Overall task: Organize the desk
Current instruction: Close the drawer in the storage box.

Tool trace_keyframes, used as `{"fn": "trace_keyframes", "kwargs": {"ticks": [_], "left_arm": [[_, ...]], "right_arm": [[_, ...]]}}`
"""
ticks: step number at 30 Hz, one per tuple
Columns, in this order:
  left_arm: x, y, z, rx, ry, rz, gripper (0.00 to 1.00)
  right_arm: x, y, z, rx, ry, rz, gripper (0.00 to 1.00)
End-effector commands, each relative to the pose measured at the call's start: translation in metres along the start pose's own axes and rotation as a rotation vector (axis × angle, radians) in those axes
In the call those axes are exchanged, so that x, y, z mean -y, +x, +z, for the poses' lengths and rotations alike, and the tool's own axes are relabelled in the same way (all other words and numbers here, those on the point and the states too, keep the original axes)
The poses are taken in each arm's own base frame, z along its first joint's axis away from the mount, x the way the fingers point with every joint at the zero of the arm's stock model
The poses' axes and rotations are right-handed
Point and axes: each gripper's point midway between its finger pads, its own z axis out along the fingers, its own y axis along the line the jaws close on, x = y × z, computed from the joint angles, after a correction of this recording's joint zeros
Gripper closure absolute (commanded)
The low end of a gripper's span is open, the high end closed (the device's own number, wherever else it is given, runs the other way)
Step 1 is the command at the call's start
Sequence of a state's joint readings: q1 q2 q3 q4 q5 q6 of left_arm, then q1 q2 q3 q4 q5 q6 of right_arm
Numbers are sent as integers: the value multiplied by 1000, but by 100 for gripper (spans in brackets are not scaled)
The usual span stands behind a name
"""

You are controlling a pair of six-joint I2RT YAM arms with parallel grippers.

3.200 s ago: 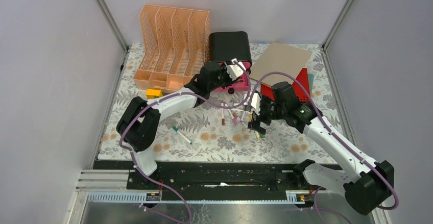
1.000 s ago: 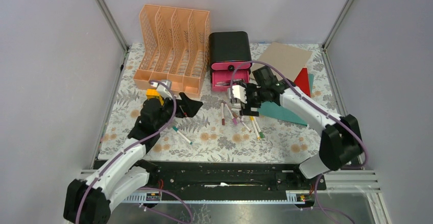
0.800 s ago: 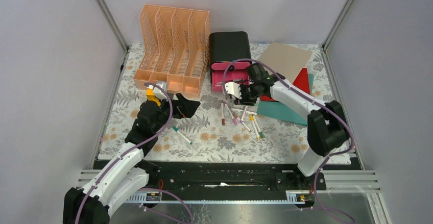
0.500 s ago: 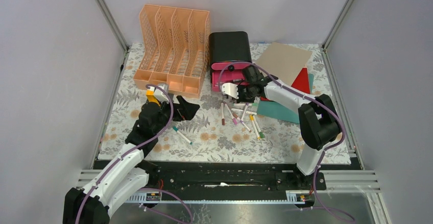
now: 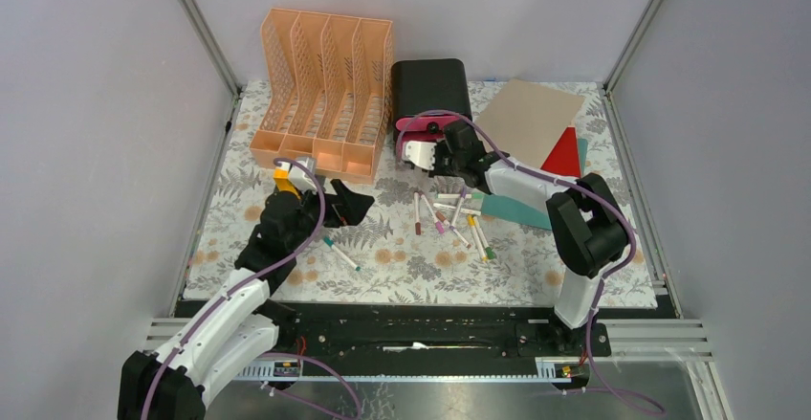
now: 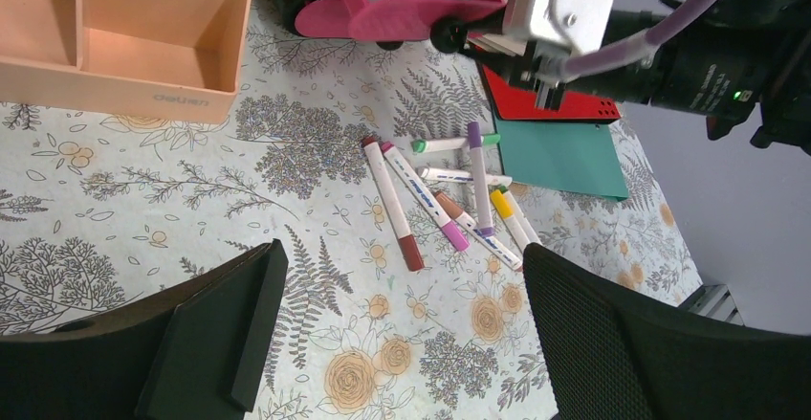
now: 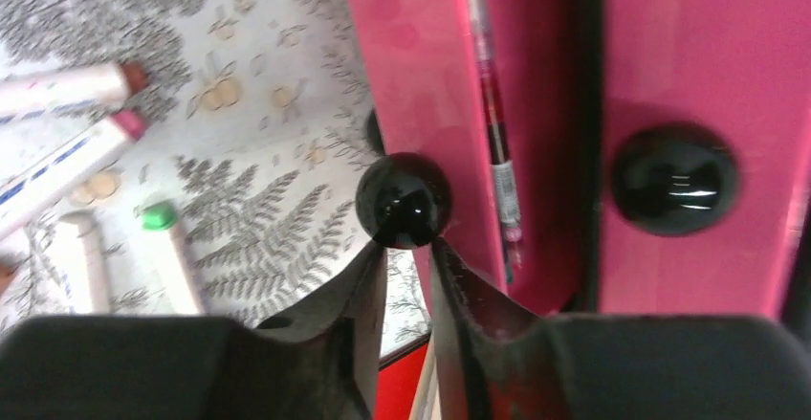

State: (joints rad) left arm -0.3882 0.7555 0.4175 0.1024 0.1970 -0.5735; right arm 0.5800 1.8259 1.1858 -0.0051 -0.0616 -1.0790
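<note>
The desk (image 5: 402,272) wears a cloth printed with ferns and flowers. Several markers (image 5: 454,217) lie loose at its middle, with one green-capped marker (image 5: 340,254) apart to the left. My right gripper (image 5: 429,143) is at the black drawer box (image 5: 430,83). In the right wrist view this gripper (image 7: 409,248) is nearly shut, its tips pressed against the black knob (image 7: 404,200) of the pink drawer (image 7: 421,66), which holds a red pen (image 7: 493,104). My left gripper (image 6: 400,253) hangs open and empty above the cloth, left of the markers (image 6: 449,200).
An orange slotted file rack (image 5: 325,76) stands at the back left, a yellow object (image 5: 284,177) in front of it. A brown card (image 5: 531,112), a red folder (image 5: 564,152) and a teal sheet (image 5: 521,211) lie at the right. Metal frame posts edge the desk.
My right gripper has closed and moved back and left to the drawer's knob, and the pink drawer sits further into its box. The left arm has moved away to the left and its gripper has opened.
</note>
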Motion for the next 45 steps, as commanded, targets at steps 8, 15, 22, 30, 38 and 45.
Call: {"fn": "trace_keyframes", "kwargs": {"ticks": [8, 15, 22, 30, 38, 45], "left_arm": [[4, -5, 7, 17, 31, -2, 1], [9, -3, 8, 18, 65, -11, 1], [12, -3, 7, 20, 80, -18, 1], [11, -7, 2, 55, 72, -13, 1], [9, -12, -5, 94, 57, -12, 1], [9, -8, -3, 78, 67, -16, 1]], "right_arm": [[79, -30, 6, 37, 279, 140, 61], [87, -28, -2, 29, 336, 230, 63], [67, -45, -32, 97, 207, 284, 53], [33, -49, -39, 110, 32, 246, 56], [15, -27, -9, 5, -51, 190, 100], [33, -15, 19, -58, 39, 182, 100]]}}
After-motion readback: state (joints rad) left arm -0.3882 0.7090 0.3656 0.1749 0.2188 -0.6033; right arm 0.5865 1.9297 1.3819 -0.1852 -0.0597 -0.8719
